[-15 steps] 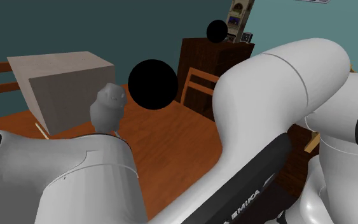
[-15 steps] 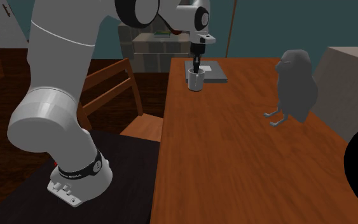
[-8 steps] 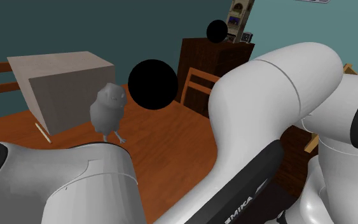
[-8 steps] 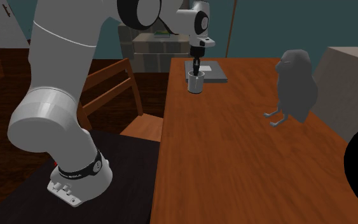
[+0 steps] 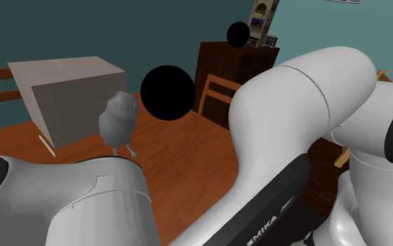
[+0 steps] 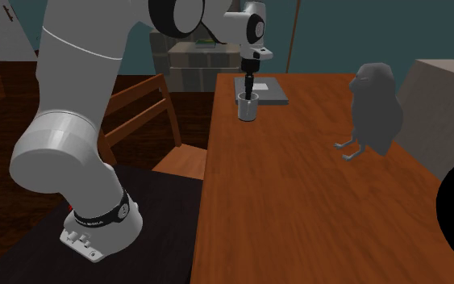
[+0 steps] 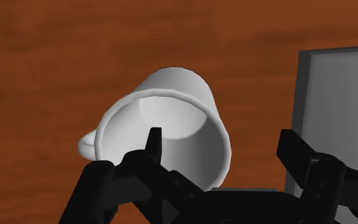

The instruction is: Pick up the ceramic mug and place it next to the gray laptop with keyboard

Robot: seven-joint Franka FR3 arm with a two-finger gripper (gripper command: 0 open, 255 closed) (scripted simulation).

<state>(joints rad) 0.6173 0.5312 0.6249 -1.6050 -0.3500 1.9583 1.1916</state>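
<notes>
Second exterior view, seemingly at release: mug (image 6: 247, 107) set on surface (image 6: 314, 177), just beside laptop (image 6: 267, 90) at 1 o'clock, tool (image 6: 250, 84) spread wide over rim, next needing a straight lift clear.

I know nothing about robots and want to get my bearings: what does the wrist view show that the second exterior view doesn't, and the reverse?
Wrist view: the white mug up close, its hollow inside and handle, with the gripper open, one finger inside the rim, the other outside beside the grey laptop. Second exterior view: the whole white arm, a grey bird figure and a chair. Shared: mug, laptop, gripper and brown table.
</notes>
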